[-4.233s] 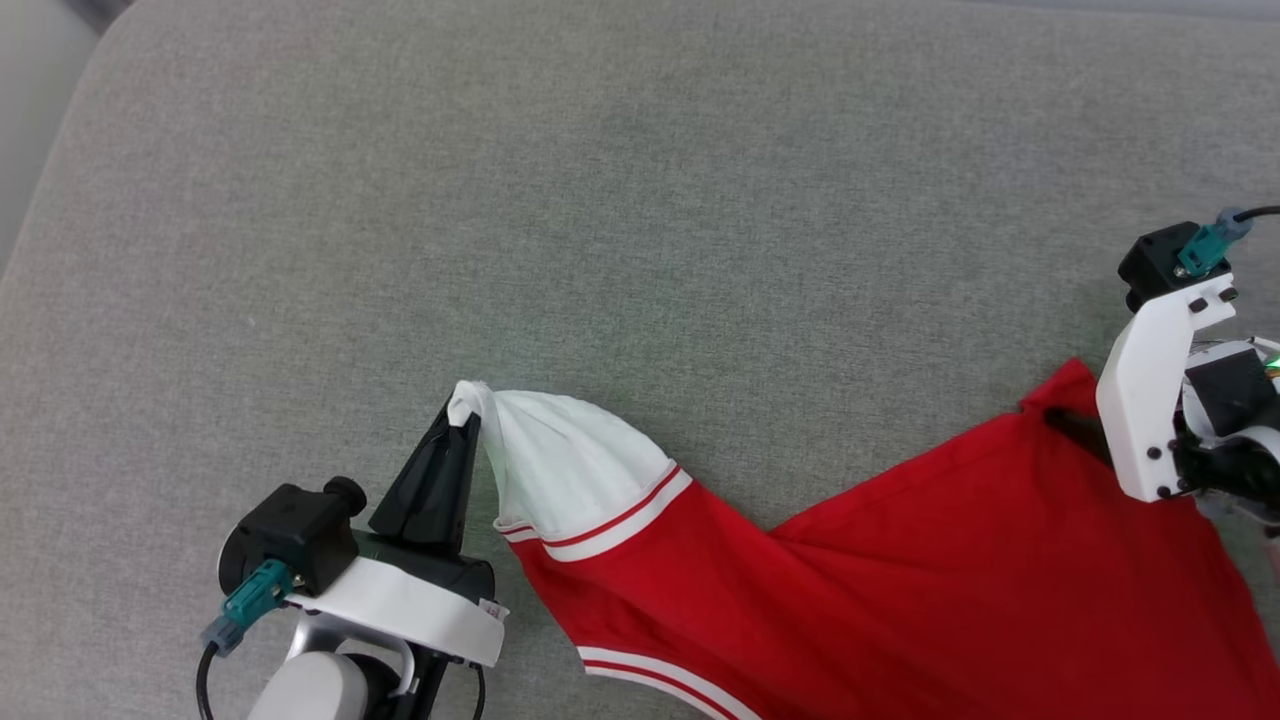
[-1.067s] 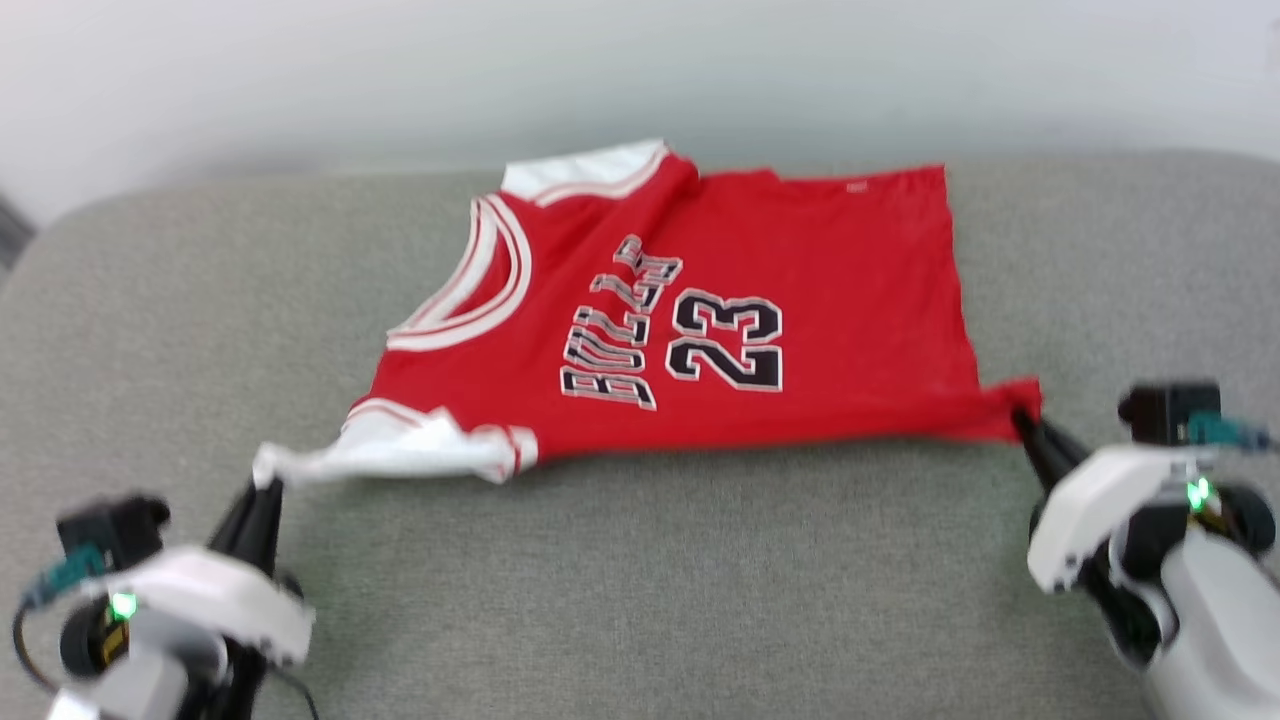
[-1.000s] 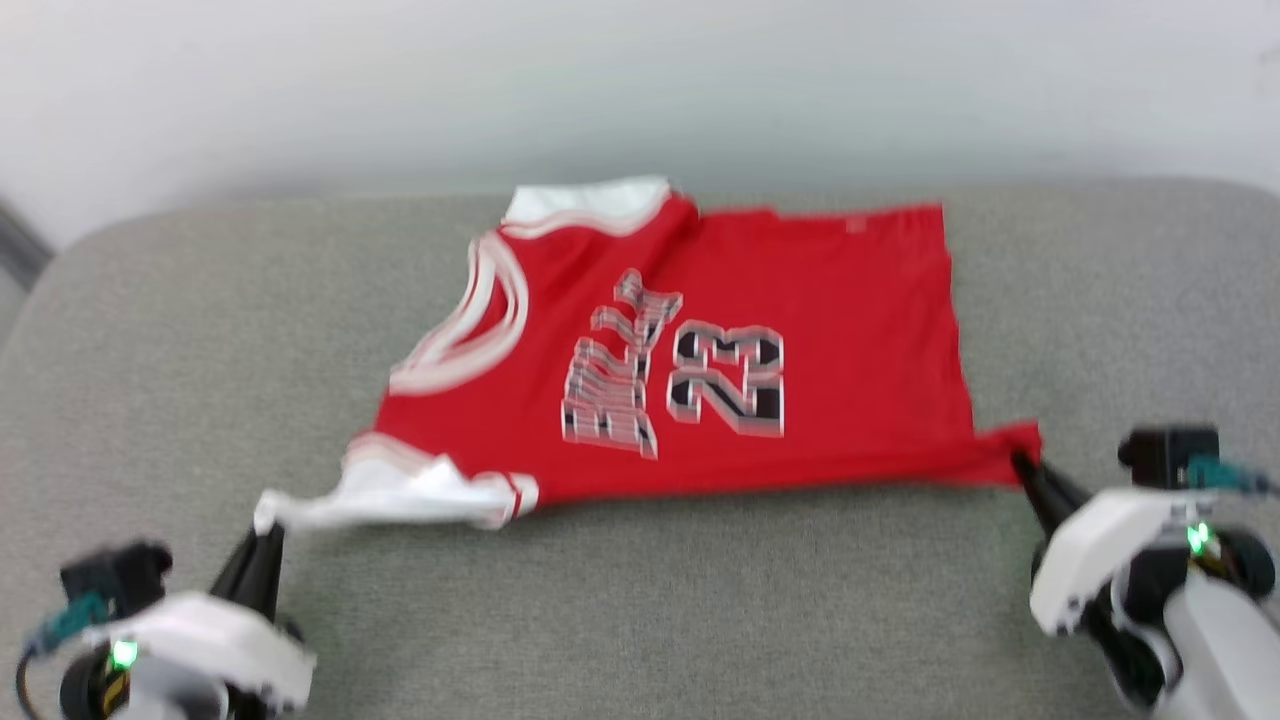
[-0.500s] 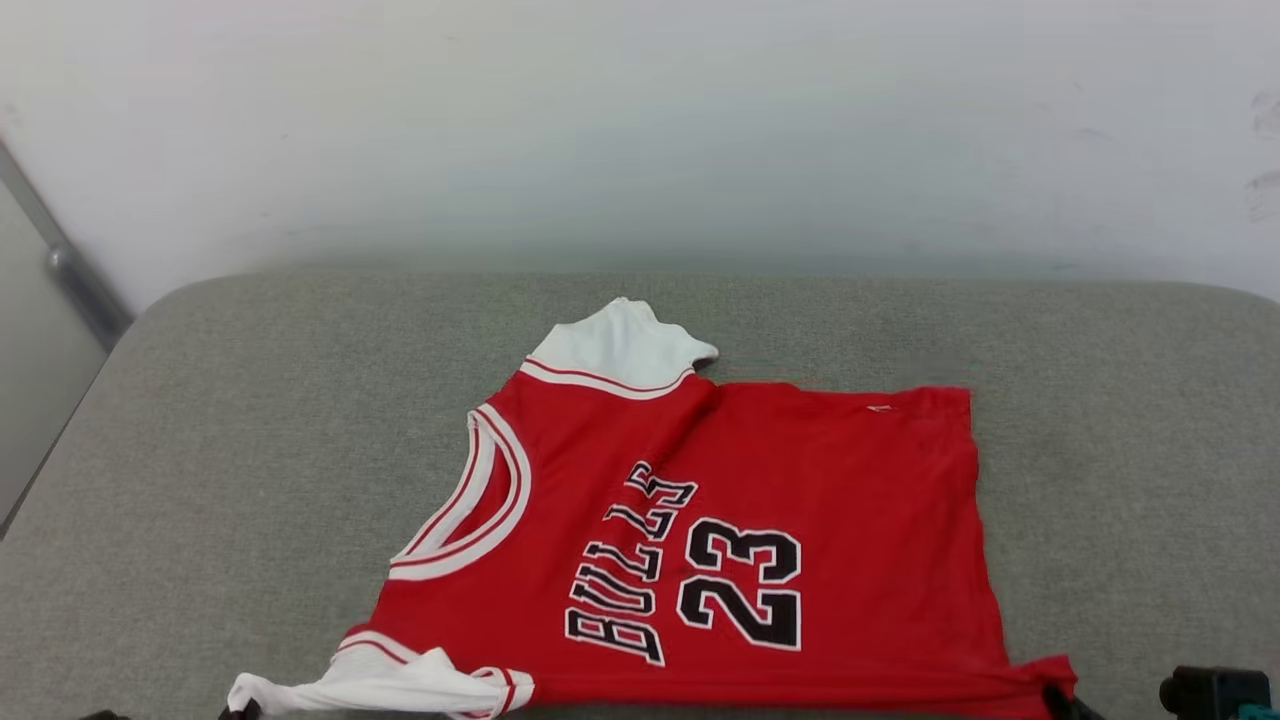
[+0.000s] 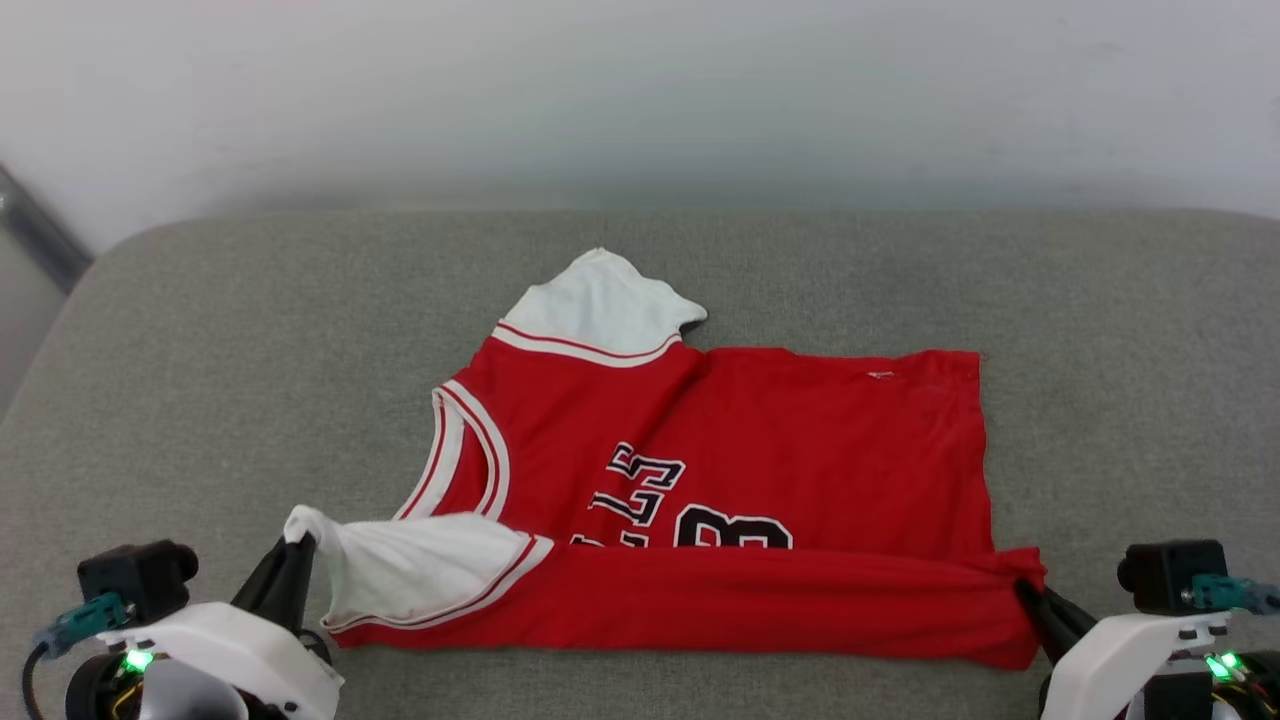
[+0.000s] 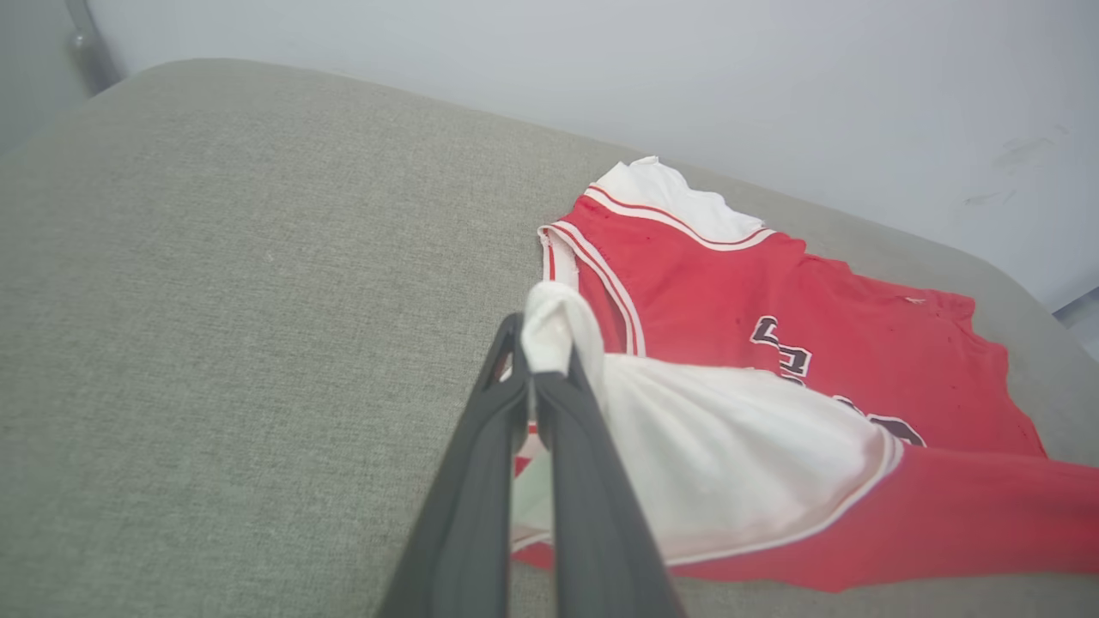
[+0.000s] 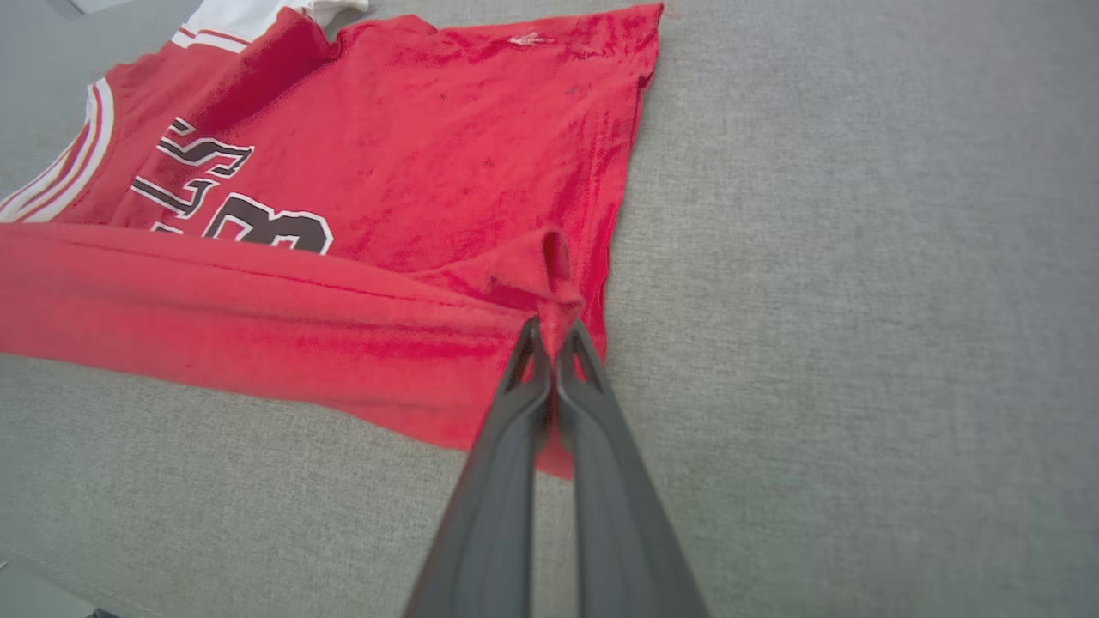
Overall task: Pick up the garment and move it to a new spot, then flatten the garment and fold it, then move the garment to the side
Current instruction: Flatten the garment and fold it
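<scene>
Garment [image 5: 800,440] on grey cushion [image 5: 250,350], near edge folded over print [image 5: 650,480]. Left fingers [image 5: 299,548] pinch white sleeve [image 5: 420,565]; right fingers [image 5: 1031,595] pinch red hem corner [image 5: 1015,572].

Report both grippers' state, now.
Left gripper: shut on the garment's white sleeve.
Right gripper: shut on the garment's red bottom corner.

Grey woven cushion [image 5: 200,330], rounded at the far corners. Beyond, a pale wall [image 5: 640,90]. Far left, a dark metal bar [image 5: 35,235].
</scene>
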